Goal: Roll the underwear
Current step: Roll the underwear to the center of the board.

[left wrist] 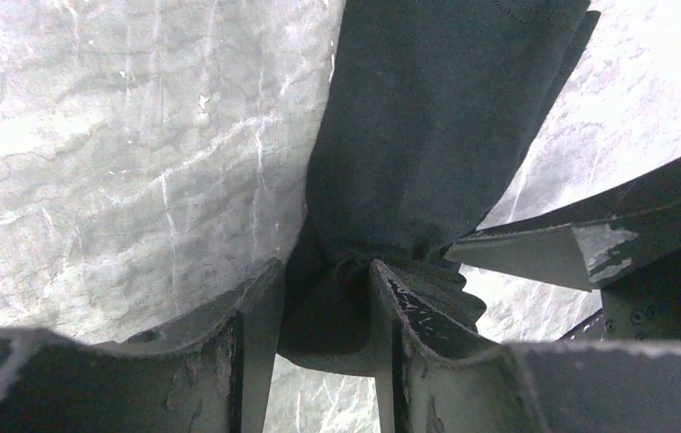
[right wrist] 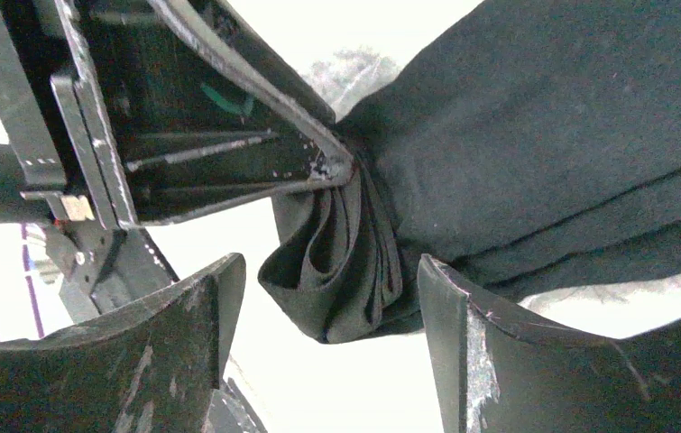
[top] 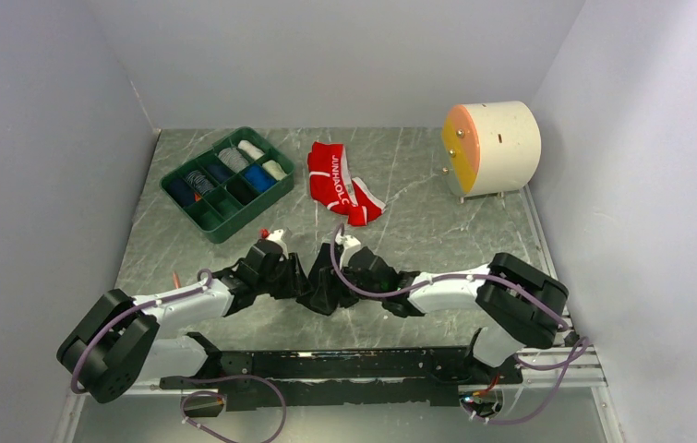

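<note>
Black briefs (top: pixel 318 288): bunched at lower centre, gathered up for rolling.
Left pincer (left wrist: pixel 326 271): clenched on gathered cloth, likely anchoring it.
Right pincer (right wrist: pixel 329 262): spread, folds loose between, released.

I sit in a plain, closed-in booth. The left wall (top: pixel 40 138), back wall (top: pixel 326 55) and right wall (top: pixel 640 138) are all bare, matte and pale grey. Under me lies the worktop (top: pixel 437 221), a grey-green marbled surface veined with thin white lines. Seen from close above, it glares almost white under strong, even light. A silver metal rail (top: pixel 595 374) runs along its near edge.
</note>
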You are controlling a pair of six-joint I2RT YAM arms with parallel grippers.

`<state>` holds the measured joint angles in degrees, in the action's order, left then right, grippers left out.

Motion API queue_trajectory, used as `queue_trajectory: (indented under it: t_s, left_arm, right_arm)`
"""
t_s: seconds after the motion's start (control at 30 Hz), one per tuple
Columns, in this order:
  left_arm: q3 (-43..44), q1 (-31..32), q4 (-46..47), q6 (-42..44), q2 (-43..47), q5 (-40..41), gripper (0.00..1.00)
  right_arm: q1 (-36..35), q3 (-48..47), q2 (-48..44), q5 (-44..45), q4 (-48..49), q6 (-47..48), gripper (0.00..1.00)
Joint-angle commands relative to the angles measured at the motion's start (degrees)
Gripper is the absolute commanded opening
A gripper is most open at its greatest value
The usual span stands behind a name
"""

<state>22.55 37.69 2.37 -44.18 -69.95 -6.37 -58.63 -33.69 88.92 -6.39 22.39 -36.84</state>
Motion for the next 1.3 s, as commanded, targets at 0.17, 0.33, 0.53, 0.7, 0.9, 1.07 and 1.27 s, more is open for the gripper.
queue_trajectory:
  t_s: [0.17,0.33,0.53,0.7,0.9,1.07,1.27]
  left_arm:
    - [-0.57,-0.15,-4.66,1.89,-0.3,0.65,0.44]
    - [-0.22,-0.17,-5.56,1.85,0.44,0.72,0.44]
    - [-0.28,-0.21,-6.32,1.52,4.31,1.83,0.65]
    - [-2.61,-0.22,-5.02,-0.13,9.42,2.09,0.81]
    - [-6.06,-0.62,-2.94,-4.22,9.76,0.58,0.83]
    - [-12.56,-1.09,7.0,-16.38,8.8,-2.56,0.76]
    - [-18.22,-1.04,10.51,-25.76,7.8,-2.55,0.65]
  right_arm:
    - [-4.03,-3.06,1.1,8.78,-4.59,2.87,0.67]
    - [-3.91,-1.46,1.26,8.07,-2.36,0.86,0.35]
    - [0.48,3.79,3.33,1.04,4.44,-5.42,0.09]
    - [6.48,8.08,8.02,-9.9,15.18,-10.2,0.05]
    - [10.39,10.02,15.35,-16.95,23.35,-13.08,0.02]
    - [10.69,9.43,17.2,-18.19,22.49,-12.32,0.03]
    - [10.96,9.18,17.25,-16.35,18.74,-12.26,0.05]
